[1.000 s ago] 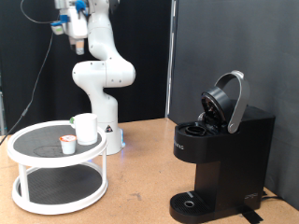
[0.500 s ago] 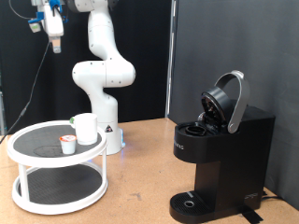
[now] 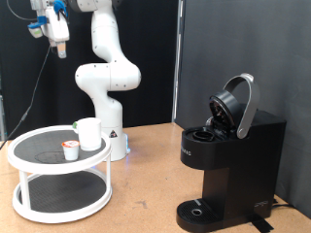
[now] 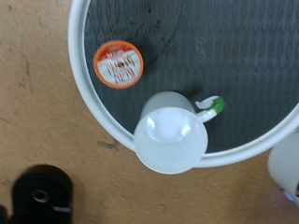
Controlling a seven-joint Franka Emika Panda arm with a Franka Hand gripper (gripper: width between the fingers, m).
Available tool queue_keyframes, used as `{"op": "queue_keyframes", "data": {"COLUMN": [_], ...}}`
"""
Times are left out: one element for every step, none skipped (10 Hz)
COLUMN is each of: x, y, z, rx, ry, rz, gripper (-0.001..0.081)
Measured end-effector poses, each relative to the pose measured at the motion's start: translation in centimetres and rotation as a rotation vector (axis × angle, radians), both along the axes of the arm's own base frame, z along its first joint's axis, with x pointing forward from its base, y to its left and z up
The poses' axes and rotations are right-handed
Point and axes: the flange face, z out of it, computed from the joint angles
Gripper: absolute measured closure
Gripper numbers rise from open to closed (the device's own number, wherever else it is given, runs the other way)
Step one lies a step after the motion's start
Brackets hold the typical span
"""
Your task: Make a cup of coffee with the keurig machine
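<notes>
A black curtain (image 3: pixel 194 49) hung in soft vertical folds across the back of the exterior view, from the top edge down to the tabletop. Near the upper left a black cable (image 3: pixel 29 58) trailed down in front of it. The lower part of the frame was filled by a brown wooden tabletop (image 3: pixel 146 184) with a mottled, particle-board grain, evenly lit and without hard shadows.

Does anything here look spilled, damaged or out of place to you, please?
Nothing stands out. The cup and the orange-topped pod stand upright on the round white stand, with no spill visible. The keurig machine has its lid raised. The gripper hangs high above the stand, holding nothing.
</notes>
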Motion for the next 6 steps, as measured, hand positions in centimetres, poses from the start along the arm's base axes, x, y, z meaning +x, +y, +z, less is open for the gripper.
{"op": "queue_keyframes", "data": {"x": [0.3, 0.9, 1.6, 2.4, 3.1, 3.4], "y": [0.2, 0.4, 0.7, 1.1, 1.5, 1.8], "z": [-0.7, -1.7, -3.0, -4.4, -5.8, -6.5], "rx": [0.010, 0.013, 0.014, 0.009, -0.001, -0.009], "ry": [0.013, 0.023, 0.032, 0.030, 0.023, 0.011], "rz": [0.033, 0.049, 0.064, 0.079, 0.085, 0.088], "gripper": [0.0072, 0.0072, 0.0072, 0.0072, 0.0072, 0.0072]}}
